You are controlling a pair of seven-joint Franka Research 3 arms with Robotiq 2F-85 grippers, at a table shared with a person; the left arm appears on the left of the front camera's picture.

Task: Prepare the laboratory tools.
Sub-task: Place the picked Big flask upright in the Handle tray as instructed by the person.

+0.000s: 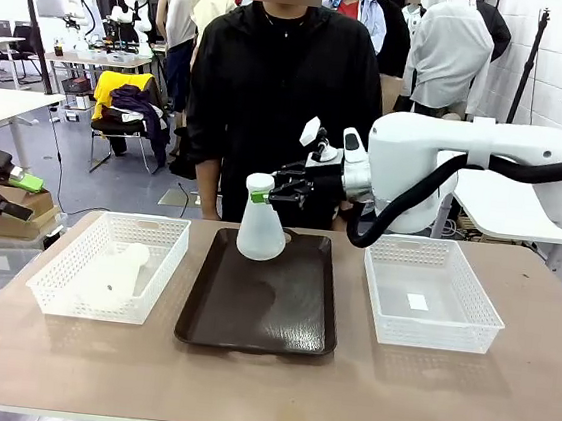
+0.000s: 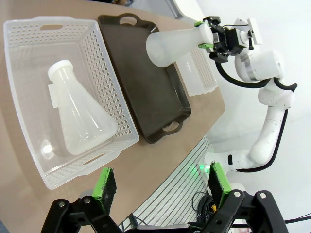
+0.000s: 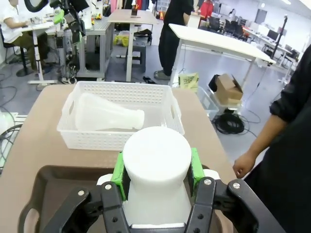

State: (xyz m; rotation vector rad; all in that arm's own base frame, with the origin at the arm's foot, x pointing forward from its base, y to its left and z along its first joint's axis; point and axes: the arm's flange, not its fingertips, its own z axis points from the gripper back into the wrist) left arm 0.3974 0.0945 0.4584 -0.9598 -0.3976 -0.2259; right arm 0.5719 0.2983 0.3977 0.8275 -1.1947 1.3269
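Held flask [image 1: 261,231]: I see it upright over the far end of the tray, neck up, its white top just above the green pads. I cannot tell whether its base rests on the tray or hangs just clear of it.
Right gripper [image 1: 263,194]: reaching in from the right, closed on the held flask's neck. In the right wrist view the green pads [image 3: 119,171] press both sides of the neck just under the round top [image 3: 155,153].
Second flask [image 1: 113,273]: lying on its side in the left basket, loose, nothing touching it. From the left wrist view [image 2: 80,116] its neck points at one short wall and its wide base at the other.
Left gripper [image 2: 161,187]: jaws wide apart, nothing between them, held high above the left end of the table, well apart from both flasks.
Tray [image 1: 270,315]: dark brown, mid-table between the two baskets, bare in front of the held flask.
Left basket [image 1: 170,259]: white mesh, just left of the tray, holding the second flask.
Right basket [image 1: 429,332]: white mesh, just right of the tray, with a small white label on its floor.
Table [image 1: 262,390]: tan top, carrying tray and baskets.
Person [image 1: 273,99]: in black, standing at the far edge behind the tray; one hand [image 3: 245,166] hangs beside the table.
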